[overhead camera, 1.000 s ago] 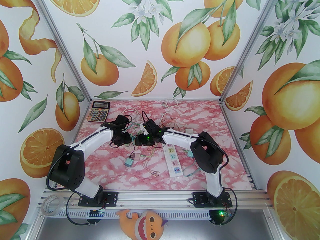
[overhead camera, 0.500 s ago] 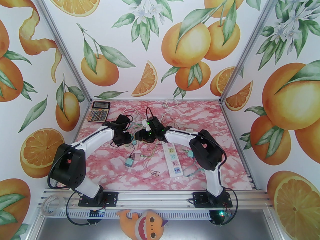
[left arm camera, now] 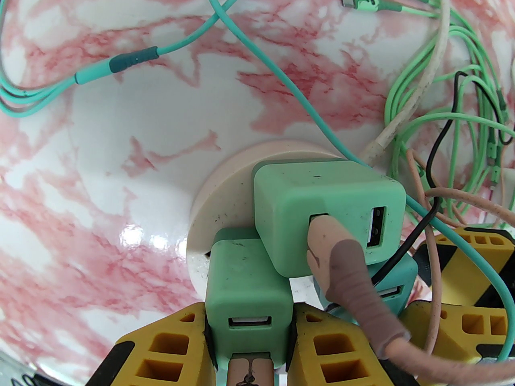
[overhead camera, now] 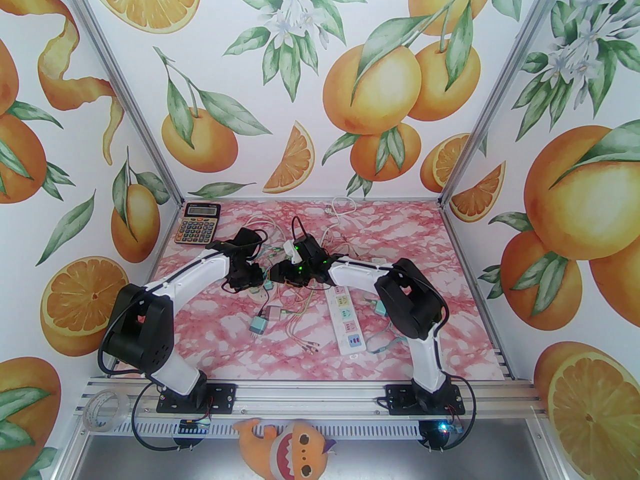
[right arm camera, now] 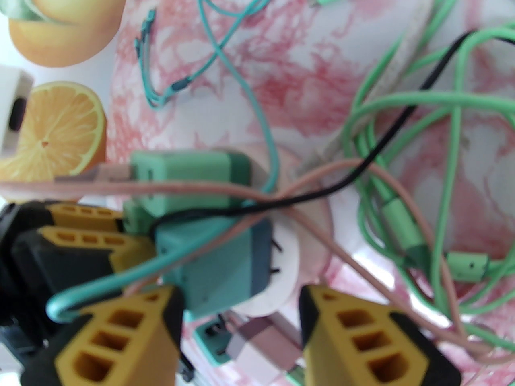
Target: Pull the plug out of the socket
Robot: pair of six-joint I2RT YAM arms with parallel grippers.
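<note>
A round pale socket (left arm camera: 225, 191) lies on the pink marbled table with three green plugs in it. My left gripper (left arm camera: 249, 320) is shut on the nearest small green plug (left arm camera: 245, 292), with a yellow finger on each side. A bigger green plug (left arm camera: 322, 207) carries a pink cable (left arm camera: 350, 280). In the right wrist view my right gripper (right arm camera: 241, 308) straddles a teal plug (right arm camera: 213, 259) and the socket's rim (right arm camera: 281, 272). One finger sits against each, though the picture is blurred. In the top view both grippers (overhead camera: 250, 280) (overhead camera: 281, 274) meet mid-table.
Green, pink, white and black cables (right arm camera: 402, 143) tangle around the socket. A white power strip (overhead camera: 345, 320) lies to the right, and loose chargers (overhead camera: 258, 325) lie in front. A calculator (overhead camera: 197, 223) sits at the back left. A tape roll (overhead camera: 102, 408) rests on the front rail.
The right arm has shifted slightly left and its wrist has tipped up beside the socket. The left arm has barely moved and its hold on the small plug is the same.
</note>
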